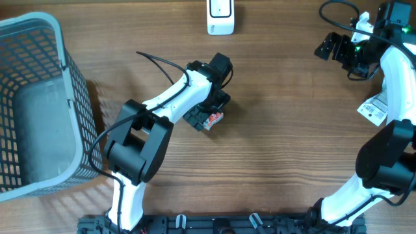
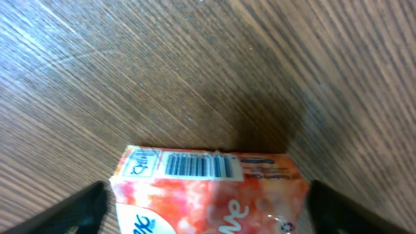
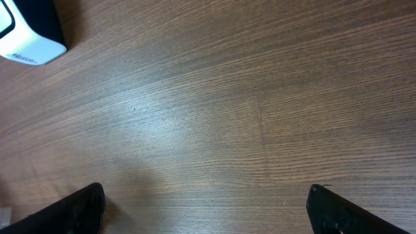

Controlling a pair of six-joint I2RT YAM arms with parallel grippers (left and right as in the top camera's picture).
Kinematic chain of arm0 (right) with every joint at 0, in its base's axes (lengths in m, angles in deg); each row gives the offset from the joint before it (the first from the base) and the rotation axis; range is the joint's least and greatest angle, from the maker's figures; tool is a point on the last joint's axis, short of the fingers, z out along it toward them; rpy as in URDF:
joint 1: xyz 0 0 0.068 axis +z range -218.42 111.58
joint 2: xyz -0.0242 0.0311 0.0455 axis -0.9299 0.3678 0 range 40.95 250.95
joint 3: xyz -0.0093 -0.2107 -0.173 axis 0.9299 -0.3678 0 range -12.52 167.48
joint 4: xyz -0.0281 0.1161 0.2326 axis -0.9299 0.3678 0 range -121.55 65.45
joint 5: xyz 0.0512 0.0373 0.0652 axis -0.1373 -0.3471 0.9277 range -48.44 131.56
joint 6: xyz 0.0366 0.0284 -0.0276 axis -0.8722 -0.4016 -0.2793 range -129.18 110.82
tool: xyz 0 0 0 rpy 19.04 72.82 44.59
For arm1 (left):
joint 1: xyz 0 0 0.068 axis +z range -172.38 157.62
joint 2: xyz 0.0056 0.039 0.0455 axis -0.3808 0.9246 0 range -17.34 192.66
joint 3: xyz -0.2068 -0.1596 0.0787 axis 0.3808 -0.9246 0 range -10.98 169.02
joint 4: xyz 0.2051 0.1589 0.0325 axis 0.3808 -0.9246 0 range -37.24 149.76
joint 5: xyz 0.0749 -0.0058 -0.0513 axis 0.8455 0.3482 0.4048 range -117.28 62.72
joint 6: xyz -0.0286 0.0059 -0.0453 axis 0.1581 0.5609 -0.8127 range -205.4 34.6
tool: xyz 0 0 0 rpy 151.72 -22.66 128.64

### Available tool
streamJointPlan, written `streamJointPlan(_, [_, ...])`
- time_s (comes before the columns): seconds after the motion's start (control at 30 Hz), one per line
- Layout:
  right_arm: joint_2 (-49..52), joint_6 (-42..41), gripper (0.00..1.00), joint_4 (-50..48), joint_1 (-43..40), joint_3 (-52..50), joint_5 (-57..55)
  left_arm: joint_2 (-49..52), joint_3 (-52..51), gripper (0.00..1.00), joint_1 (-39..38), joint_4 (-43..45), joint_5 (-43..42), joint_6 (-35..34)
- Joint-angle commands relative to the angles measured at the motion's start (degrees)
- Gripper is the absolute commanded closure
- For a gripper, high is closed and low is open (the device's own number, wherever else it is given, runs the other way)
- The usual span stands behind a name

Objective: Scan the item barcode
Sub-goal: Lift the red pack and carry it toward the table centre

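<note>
The item, a pink-orange soft pack (image 2: 208, 198) with a white barcode label (image 2: 198, 165) facing up, lies on the wooden table. My left gripper (image 2: 208, 214) straddles it, jaws wide, one black finger (image 2: 68, 211) close to each end of the pack. In the overhead view the pack (image 1: 213, 119) peeks out from under the left gripper (image 1: 207, 114). A white scanner (image 1: 220, 16) stands at the table's far edge, apart from the pack. My right gripper (image 3: 208, 211) hangs open over bare wood at the far right (image 1: 333, 47), nothing between its fingers; the scanner (image 3: 26, 32) shows at its upper left.
A grey mesh basket (image 1: 39, 97) fills the left side of the table. A white tag with a printed label (image 1: 374, 109) lies by the right arm. The left arm's black cable (image 1: 159, 62) arcs over the table behind the wrist.
</note>
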Motion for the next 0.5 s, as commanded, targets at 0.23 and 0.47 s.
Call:
streamJointPlan(0.23, [0.55,-0.37,0.0,0.15,0.13,-0.57,-0.52,0.11,-1.38,0.0,0.11,0.04,1.79,4.35])
streamJointPlan(0.47, [0.55,-0.35,0.0,0.17,0.13,-0.57,-0.55,0.87,-1.38,0.0,0.11,2.29,1.38,4.46])
